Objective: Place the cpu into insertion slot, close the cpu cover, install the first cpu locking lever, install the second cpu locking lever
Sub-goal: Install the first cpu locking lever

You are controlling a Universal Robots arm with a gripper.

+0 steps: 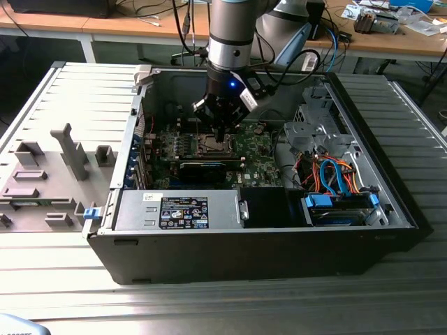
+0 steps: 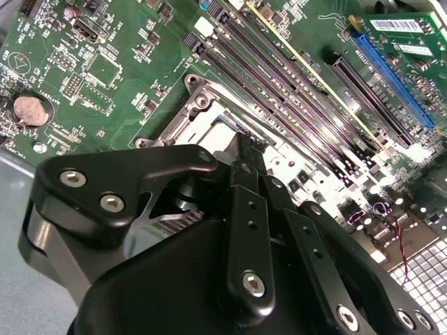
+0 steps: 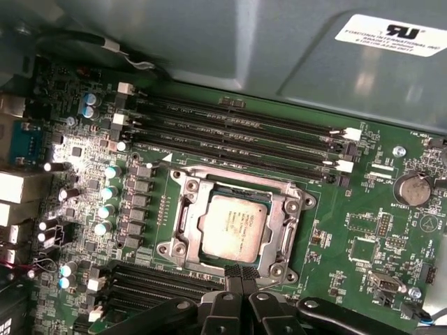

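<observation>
Hovering over the middle of the green motherboard (image 1: 241, 150) inside the open black computer case (image 1: 279, 241), the black two-fingered gripper (image 1: 221, 134) in the exterior view hangs just above the small square silver-rimmed insertion slot (image 1: 213, 145). The case lies on the ribbed grey metal table (image 1: 209, 307); several grey fixture blocks sit near the table's edge at the exterior view's left.

In the second wrist view the gripper (image 2: 250, 143) has its fingers (image 2: 241, 167) drawn together with nothing between them, the tip poised over the silvery socket frame.

In the first wrist view the flat square silver-grey cpu (image 3: 233, 222) already lies seated in the insertion slot (image 3: 183, 209), and the thin silvery windowed cpu cover (image 3: 279, 199) appears to lie down around it. The gripper (image 3: 239, 273) rests at the socket's near rim. One coin battery (image 3: 409, 188) sits on the board. Four long black memory slots (image 3: 230, 139) run beside the socket.

The step in hand looks like lever work: it should press down evenly, stay clear of the cpu's top, and keep off the blue-topped capacitors (image 3: 108, 192) beside the socket.
</observation>
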